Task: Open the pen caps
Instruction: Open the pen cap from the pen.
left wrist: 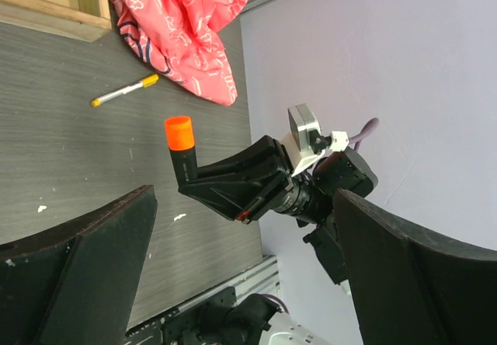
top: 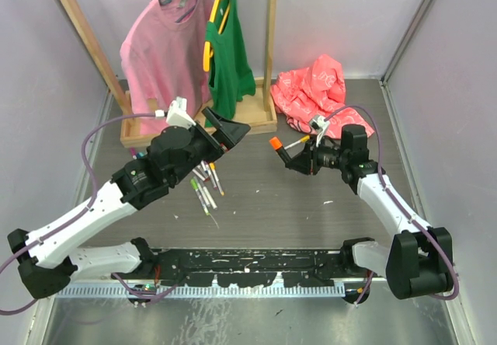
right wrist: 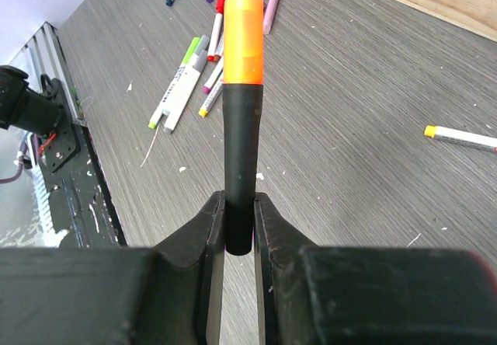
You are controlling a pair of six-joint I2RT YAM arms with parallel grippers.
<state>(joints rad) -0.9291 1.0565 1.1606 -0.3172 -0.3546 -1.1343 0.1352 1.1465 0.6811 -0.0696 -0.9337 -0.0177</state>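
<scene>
Right gripper (right wrist: 241, 224) pinches the black pen (right wrist: 242, 151); left gripper (top: 227, 131) hangs wide open, empty, at nine o'clock of the cap (right wrist: 243, 38); grab only orange, pull straight.

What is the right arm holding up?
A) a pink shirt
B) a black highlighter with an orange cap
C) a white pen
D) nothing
B: the right end effector is shut on the black highlighter, with its orange cap on.
</scene>
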